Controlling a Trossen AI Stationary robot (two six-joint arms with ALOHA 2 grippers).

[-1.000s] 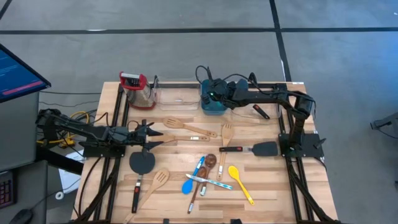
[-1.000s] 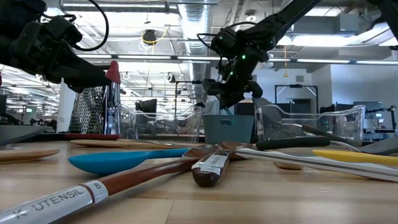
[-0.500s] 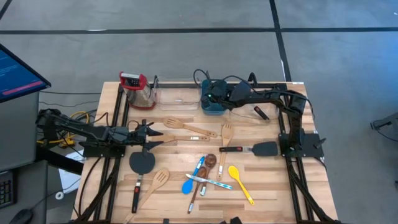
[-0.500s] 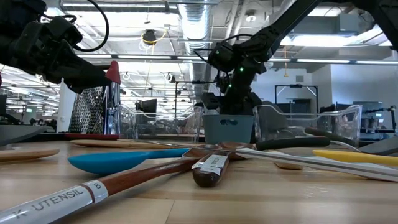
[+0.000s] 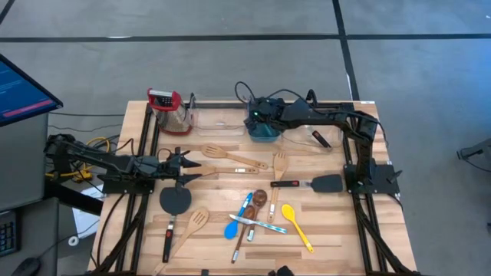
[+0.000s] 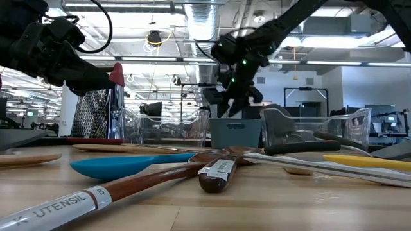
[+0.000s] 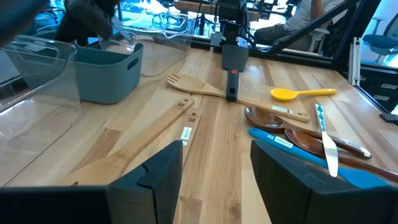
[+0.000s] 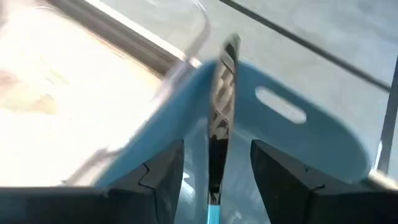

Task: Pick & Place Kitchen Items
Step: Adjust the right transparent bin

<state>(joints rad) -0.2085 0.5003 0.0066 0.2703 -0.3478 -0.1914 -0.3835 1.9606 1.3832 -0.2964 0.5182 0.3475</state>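
My right gripper [image 5: 258, 116] hangs open over the teal tub [image 5: 264, 132] at the table's far side. In the right wrist view a thin utensil [image 8: 221, 106], silvery above and blue below, stands in the tub between my fingers without touching them and leans on the tub's wall [image 8: 292, 134]. The other kitchen items lie flat mid-table: wooden spoons [image 5: 223, 152], a wooden slotted spatula [image 5: 195, 223], two black spatulas [image 5: 175, 201] [image 5: 325, 183], a blue spoon [image 5: 233, 225], a yellow spoon [image 5: 296, 223] and two dark-brown spoons [image 5: 258, 198]. My left gripper [image 5: 189, 167] waits open at the left.
A red-topped grater [image 5: 166, 106] stands at the far left beside a clear bin [image 5: 219, 119]. A second clear bin [image 6: 321, 125] sits to the tub's right. Black frame rails run along the table's left and right edges [image 5: 354, 165].
My right gripper has opened over the teal tub, rolled a little and shifted slightly toward the table's left edge. The thin utensil now stands free in the tub.
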